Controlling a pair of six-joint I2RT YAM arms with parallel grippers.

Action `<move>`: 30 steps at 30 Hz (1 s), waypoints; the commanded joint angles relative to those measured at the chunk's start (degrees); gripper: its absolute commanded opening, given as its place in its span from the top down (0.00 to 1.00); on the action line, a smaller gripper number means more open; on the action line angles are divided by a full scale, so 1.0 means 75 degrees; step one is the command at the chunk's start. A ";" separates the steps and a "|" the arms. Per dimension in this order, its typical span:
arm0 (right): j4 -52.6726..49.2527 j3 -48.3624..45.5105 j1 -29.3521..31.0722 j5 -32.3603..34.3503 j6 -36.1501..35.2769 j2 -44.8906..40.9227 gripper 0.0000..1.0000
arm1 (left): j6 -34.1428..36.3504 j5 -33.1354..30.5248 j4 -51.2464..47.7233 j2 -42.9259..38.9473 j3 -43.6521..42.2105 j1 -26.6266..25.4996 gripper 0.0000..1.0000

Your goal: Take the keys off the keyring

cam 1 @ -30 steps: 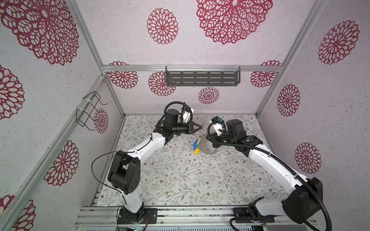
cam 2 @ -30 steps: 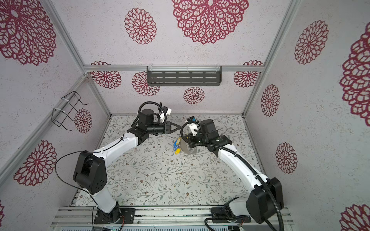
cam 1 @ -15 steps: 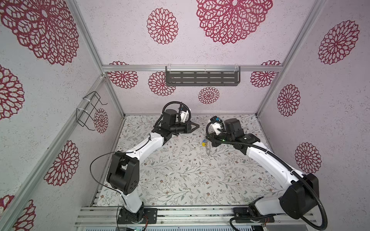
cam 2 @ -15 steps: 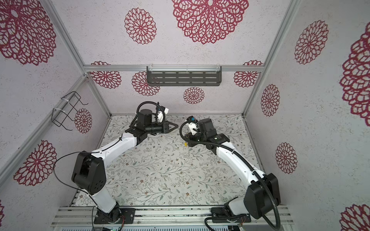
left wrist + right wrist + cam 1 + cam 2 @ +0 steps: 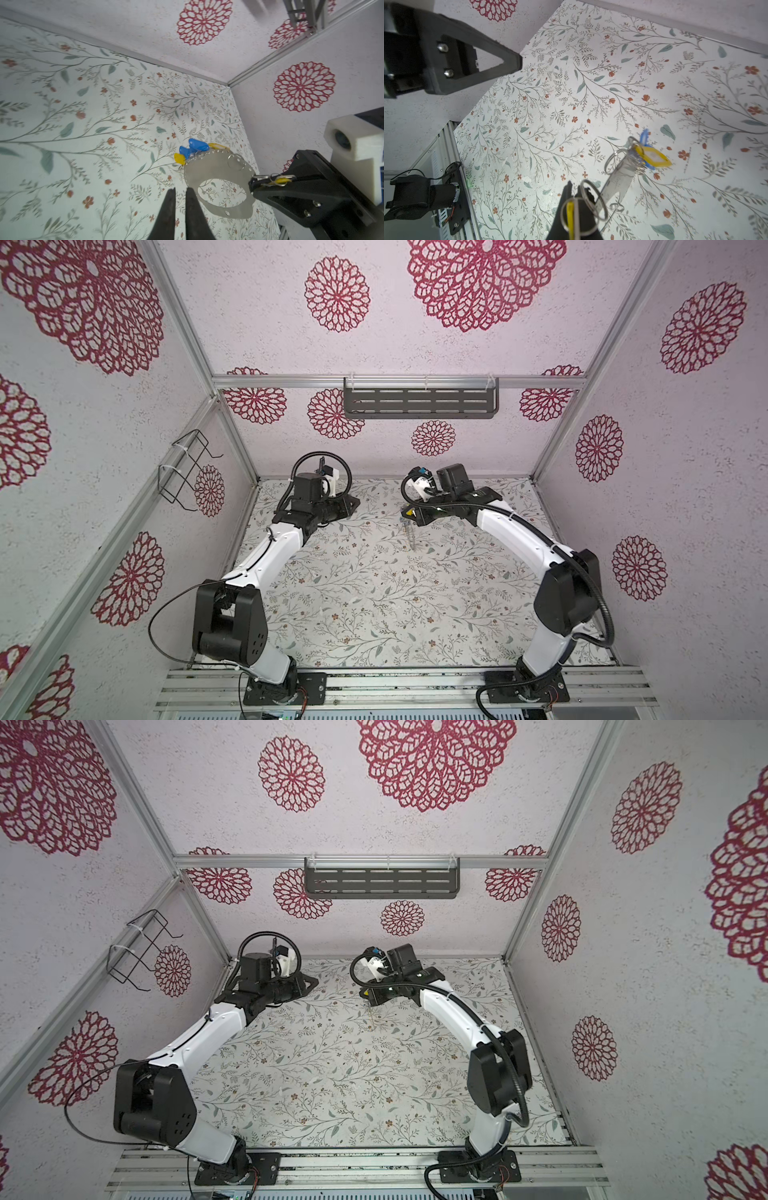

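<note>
The large flat grey metal keyring [image 5: 207, 172], a wide band around a big round hole, hangs from the right end effector [image 5: 252, 184]. Its black fingers are clamped tight at the keyring's rim on a yellow oblong plastic key [image 5: 279, 180] and its thin wire loops. In the right wrist view that yellow key [image 5: 570, 209] shows edge-on between the fingers, with larger split rings [image 5: 593, 199] between it and the keyring's band.

In both top views the keyring [image 5: 409, 536] [image 5: 371, 1017] is only a thin upright sliver over the floral-patterned tabletop [image 5: 374, 605]. Its lower edge seems to hang clear of the surface, though from that angle I cannot be sure.

The other keys [image 5: 195, 148], two blue and two yellow plastic tags on small metal loops, cluster along the keyring's rim, further round from the clamped spot.

The left end effector [image 5: 180, 190] hovers apart from the keyring, on the side away from the right end effector. Its two dark fingers stand slightly parted, with a narrow gap between them, and they hold nothing.

A dark slotted metal shelf [image 5: 419, 403] is fixed to the back wall beyond the keyring. A black wire rack [image 5: 187, 468] hangs on the side wall, farther from the keyring than the left end effector.
</note>
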 commanded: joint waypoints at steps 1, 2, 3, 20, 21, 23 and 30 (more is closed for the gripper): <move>-0.0761 0.1254 0.0374 -0.0531 -0.0350 0.0611 1.00 | -0.0066 -0.0614 -0.0164 -0.0532 -0.0405 0.0299 0.82; -0.1031 0.1690 0.0481 -0.0528 -0.0425 0.0903 1.00 | -0.0122 -0.0723 -0.0167 -0.0659 -0.0546 0.0437 0.81; -0.1349 0.2150 0.0622 -0.0515 -0.0527 0.1182 1.00 | -0.0174 -0.0871 -0.0201 -0.0777 -0.0670 0.0580 0.81; -0.0164 -0.2903 0.1393 0.1798 -0.0831 -0.0932 1.00 | -0.0148 -0.0133 0.0312 -0.0452 -0.1014 0.0924 0.84; 0.0111 -0.3154 0.1289 0.1886 -0.0751 -0.1074 1.00 | 0.0005 -0.0024 0.0292 -0.0319 -0.0911 0.0730 0.85; 0.0579 -0.3485 0.1108 0.1975 -0.0665 -0.1266 1.00 | 0.0322 0.0284 0.0097 -0.0021 -0.0665 0.0329 0.86; 0.1454 -0.4096 0.0810 0.2068 -0.0627 -0.1566 1.00 | 0.0909 0.1032 0.0054 0.0417 -0.0684 -0.0678 0.79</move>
